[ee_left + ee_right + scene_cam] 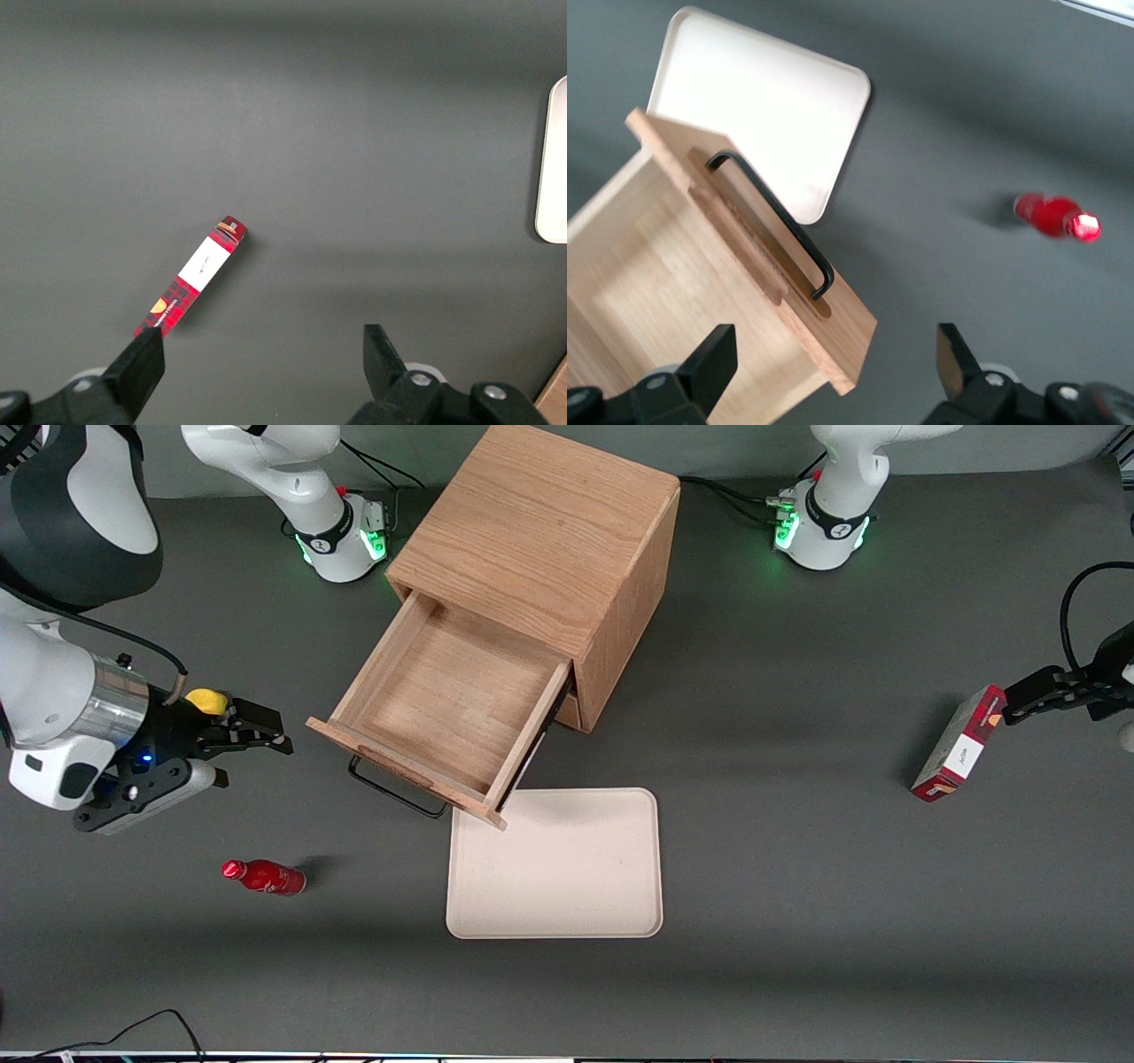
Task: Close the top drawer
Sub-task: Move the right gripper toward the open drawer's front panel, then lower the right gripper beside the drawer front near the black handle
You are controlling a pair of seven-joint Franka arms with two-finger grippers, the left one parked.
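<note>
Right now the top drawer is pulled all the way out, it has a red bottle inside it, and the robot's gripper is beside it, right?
Not quite. The top drawer is pulled out, and the gripper hangs open beside it, toward the working arm's end. But the drawer is empty. The front view shows the red bottle standing on the table, nearer the camera than the gripper.

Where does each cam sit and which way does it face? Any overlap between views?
Front view: high, looking down on the table; shows the open top drawer, tray, red bottle, red box, and the gripper beside the drawer, jaws open.
Right wrist view: on the working arm, facing the top drawer, with its own fingers in frame.
Left wrist view: on the parked arm, facing the red box.
Shared: all see the tray.
</note>
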